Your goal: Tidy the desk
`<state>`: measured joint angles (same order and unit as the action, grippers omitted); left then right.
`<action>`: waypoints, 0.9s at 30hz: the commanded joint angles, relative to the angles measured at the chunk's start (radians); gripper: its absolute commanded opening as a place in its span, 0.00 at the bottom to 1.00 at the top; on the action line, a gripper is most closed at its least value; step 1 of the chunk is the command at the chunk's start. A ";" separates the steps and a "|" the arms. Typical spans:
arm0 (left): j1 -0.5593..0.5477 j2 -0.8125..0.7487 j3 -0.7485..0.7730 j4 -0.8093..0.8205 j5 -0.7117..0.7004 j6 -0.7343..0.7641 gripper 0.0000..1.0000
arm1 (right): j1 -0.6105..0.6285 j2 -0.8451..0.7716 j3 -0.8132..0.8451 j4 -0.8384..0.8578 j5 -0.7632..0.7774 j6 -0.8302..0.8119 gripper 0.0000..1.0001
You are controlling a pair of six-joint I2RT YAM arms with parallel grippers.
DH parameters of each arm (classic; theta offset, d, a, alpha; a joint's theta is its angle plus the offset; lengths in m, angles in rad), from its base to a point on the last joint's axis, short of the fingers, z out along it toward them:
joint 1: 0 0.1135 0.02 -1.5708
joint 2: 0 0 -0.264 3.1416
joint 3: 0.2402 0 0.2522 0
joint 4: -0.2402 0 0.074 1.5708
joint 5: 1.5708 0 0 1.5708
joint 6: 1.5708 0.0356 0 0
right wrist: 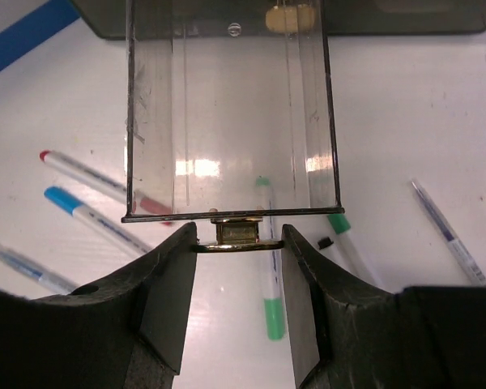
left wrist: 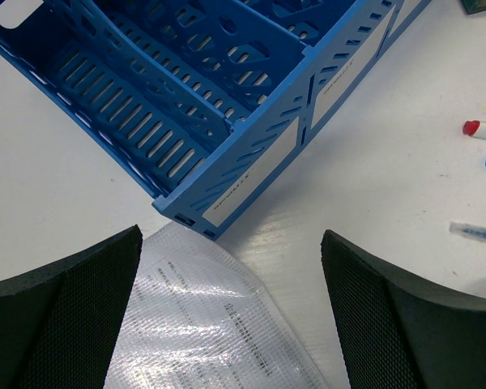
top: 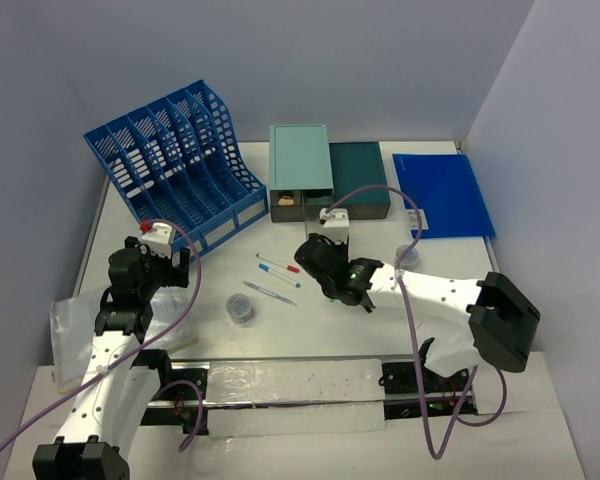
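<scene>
The white desk [top: 310,335] carries loose pens. My right gripper [top: 322,242] is shut on the small gold handle [right wrist: 237,237] of a clear plastic drawer [right wrist: 227,121], which is pulled out from the teal drawer boxes [top: 302,165]. In the right wrist view the jaws [right wrist: 239,240] pinch the handle's sides. A green-capped pen [right wrist: 269,284] lies under the drawer. My left gripper [top: 165,262] is open and empty; in the left wrist view [left wrist: 231,243] it hangs above a clear plastic document sleeve [left wrist: 202,324] and the front corner of the blue file rack [left wrist: 227,73].
A red-capped pen [top: 278,263], a blue-capped pen [top: 277,272] and a thin pen [top: 270,292] lie mid-desk. A small round container [top: 240,309] sits near them. A blue folder [top: 442,195] lies back right. The sleeve [top: 80,335] overhangs the left side.
</scene>
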<state>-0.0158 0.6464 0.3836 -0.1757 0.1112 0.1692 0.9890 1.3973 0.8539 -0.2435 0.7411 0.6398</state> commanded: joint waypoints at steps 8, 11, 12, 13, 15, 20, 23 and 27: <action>0.007 -0.005 0.038 0.015 0.013 0.007 0.98 | 0.051 -0.153 -0.052 -0.064 -0.030 0.025 0.68; 0.007 -0.007 0.038 0.015 0.012 0.007 0.98 | 0.054 -0.176 -0.046 -0.091 -0.046 0.019 0.83; 0.007 -0.007 0.038 0.015 0.012 0.007 0.98 | 0.057 -0.185 -0.045 -0.099 -0.049 0.016 0.85; 0.007 -0.007 0.038 0.014 0.012 0.008 0.98 | 0.059 -0.204 -0.051 -0.104 -0.055 0.014 0.86; 0.007 -0.007 0.038 0.013 0.013 0.009 0.98 | 0.060 -0.297 -0.089 -0.121 -0.093 0.006 0.88; 0.006 -0.001 0.040 0.013 0.015 0.009 0.98 | 0.050 -0.450 -0.159 -0.202 -0.154 0.008 0.81; 0.007 0.001 0.040 0.013 0.016 0.009 0.98 | 0.009 -0.492 -0.191 -0.296 -0.179 0.059 0.59; 0.006 0.000 0.040 0.015 0.014 0.008 0.98 | -0.081 -0.496 -0.260 -0.286 -0.329 0.059 0.53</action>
<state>-0.0158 0.6470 0.3836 -0.1757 0.1112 0.1696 0.9760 0.9023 0.6551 -0.4653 0.5389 0.6743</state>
